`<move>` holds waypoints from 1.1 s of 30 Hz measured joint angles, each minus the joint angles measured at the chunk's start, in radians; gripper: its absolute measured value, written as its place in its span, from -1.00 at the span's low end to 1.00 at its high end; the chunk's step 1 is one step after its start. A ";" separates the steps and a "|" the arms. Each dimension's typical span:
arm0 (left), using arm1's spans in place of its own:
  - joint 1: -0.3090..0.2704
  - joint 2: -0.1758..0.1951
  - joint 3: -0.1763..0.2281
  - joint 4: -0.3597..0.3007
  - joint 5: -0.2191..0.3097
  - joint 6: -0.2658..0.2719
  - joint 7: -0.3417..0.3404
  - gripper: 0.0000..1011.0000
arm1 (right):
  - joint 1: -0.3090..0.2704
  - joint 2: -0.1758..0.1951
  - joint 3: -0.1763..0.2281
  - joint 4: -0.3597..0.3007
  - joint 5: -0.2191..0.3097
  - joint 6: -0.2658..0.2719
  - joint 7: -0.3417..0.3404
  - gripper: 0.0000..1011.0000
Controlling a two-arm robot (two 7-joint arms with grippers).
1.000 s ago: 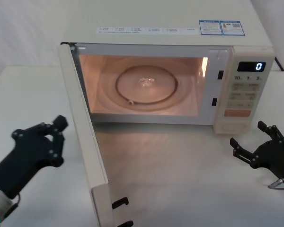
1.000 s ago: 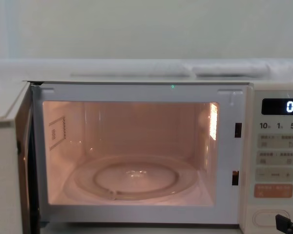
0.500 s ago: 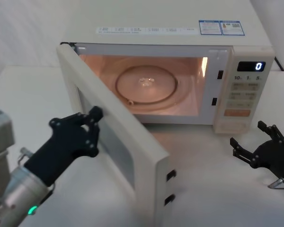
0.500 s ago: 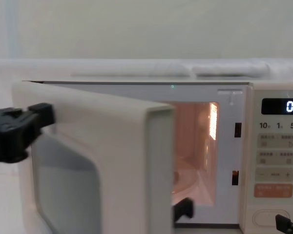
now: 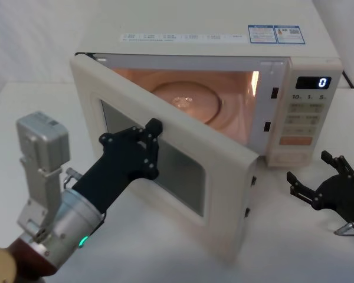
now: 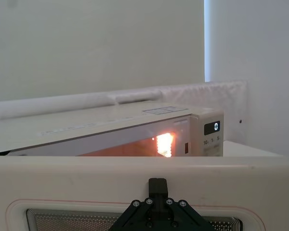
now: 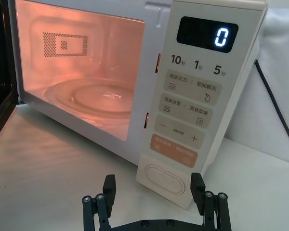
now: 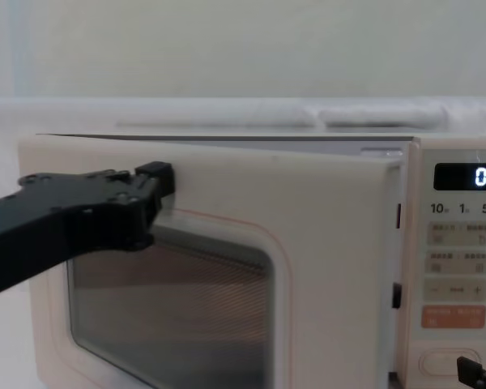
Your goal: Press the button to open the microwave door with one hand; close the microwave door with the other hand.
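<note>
Black angular left claw (image 5: pixel 152 131) presses the glossy cream microwave door (image 5: pixel 165 177).

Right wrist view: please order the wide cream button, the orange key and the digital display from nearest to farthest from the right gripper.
Measured from the right gripper:
1. The button, lowest on the control panel, just beyond the fingertips.
2. The orange key, directly above the button.
3. The display, at the panel's top, showing 0.

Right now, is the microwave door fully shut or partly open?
Partly open. The microwave door stands angled off the front, the lit cavity shows behind it, and the left gripper presses on it.
</note>
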 joint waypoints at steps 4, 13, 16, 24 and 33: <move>-0.037 -0.020 0.024 0.036 0.024 0.006 0.014 -1.00 | 0.000 0.000 0.000 0.000 0.000 0.000 0.000 0.98; -0.095 -0.062 0.053 0.095 0.059 0.022 0.038 -1.00 | 0.000 0.000 0.000 0.000 0.000 0.000 0.000 0.98; -0.120 -0.079 0.060 0.117 0.068 0.027 0.044 -1.00 | 0.000 0.000 0.000 0.000 0.000 0.000 0.000 0.98; -0.182 -0.112 0.073 0.168 0.088 0.043 0.054 -1.00 | 0.000 0.000 0.000 0.000 0.000 0.000 0.000 0.98; -0.226 -0.142 0.090 0.205 0.107 0.063 0.060 -1.00 | 0.000 0.000 0.000 0.000 0.000 0.000 0.000 0.98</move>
